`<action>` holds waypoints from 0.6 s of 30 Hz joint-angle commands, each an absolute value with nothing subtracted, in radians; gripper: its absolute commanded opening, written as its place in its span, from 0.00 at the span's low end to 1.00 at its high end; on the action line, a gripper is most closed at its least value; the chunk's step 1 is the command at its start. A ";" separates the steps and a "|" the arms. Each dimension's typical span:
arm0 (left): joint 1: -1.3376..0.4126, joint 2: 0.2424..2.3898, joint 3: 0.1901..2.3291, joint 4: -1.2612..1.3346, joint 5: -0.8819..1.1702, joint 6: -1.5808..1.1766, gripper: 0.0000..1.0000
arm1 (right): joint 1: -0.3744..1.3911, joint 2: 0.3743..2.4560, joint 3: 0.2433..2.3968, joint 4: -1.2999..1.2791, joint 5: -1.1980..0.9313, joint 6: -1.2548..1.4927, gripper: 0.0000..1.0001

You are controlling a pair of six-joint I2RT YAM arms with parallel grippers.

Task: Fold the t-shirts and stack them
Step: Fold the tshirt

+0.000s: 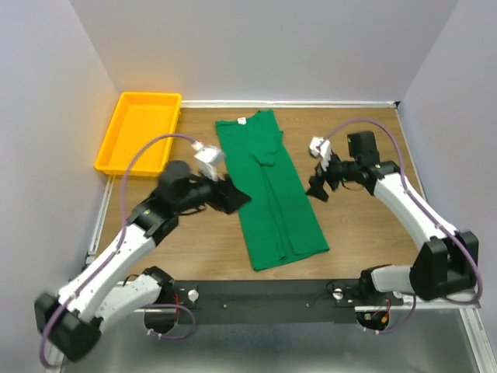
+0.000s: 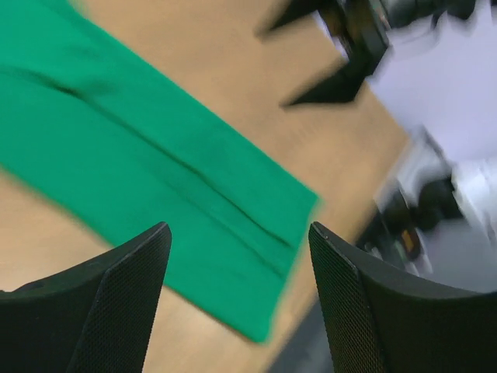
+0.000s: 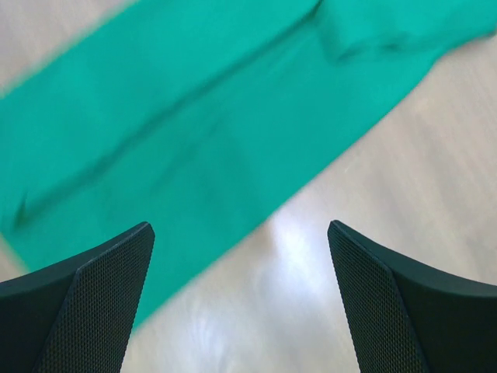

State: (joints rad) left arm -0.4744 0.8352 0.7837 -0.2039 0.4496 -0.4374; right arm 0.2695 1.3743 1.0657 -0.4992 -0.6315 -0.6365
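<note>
The green t-shirt (image 1: 272,186) lies flat on the wooden table, folded lengthwise into a long strip, collar with small white label at the far end. It also shows in the left wrist view (image 2: 155,171) and the right wrist view (image 3: 194,116). My left gripper (image 1: 231,196) is open and empty, hovering at the strip's left edge; in its own view (image 2: 241,241) the jaws stand wide apart over the shirt's near corner. My right gripper (image 1: 320,186) is open and empty just right of the strip; in its own view (image 3: 241,241) it is over bare table beside the cloth edge.
A yellow plastic tray (image 1: 138,130) sits at the far left corner of the table. The black base rail (image 1: 256,299) runs along the near edge. Grey walls close the far and side edges.
</note>
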 commanded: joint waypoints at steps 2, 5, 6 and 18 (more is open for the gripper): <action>-0.954 1.069 0.882 -0.469 0.137 -0.445 0.75 | 0.161 1.177 0.850 -0.878 -0.810 -1.284 1.00; -1.240 1.138 0.897 -0.532 0.025 -0.501 0.74 | 0.160 1.131 0.804 -1.072 -0.778 -1.579 0.99; -1.308 1.152 0.900 -0.546 -0.018 -0.506 0.74 | 0.160 1.128 0.793 -1.183 -0.766 -1.635 0.99; -1.611 1.537 0.913 -0.561 -0.371 -0.561 0.74 | 0.161 1.163 0.687 -1.264 -0.792 -1.850 0.98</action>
State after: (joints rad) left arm -1.5883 1.4067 0.8783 -0.5442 -0.2054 -0.5442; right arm 0.1635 1.1580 0.7372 -1.2106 -0.7414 -1.7321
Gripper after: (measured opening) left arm 0.744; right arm 0.980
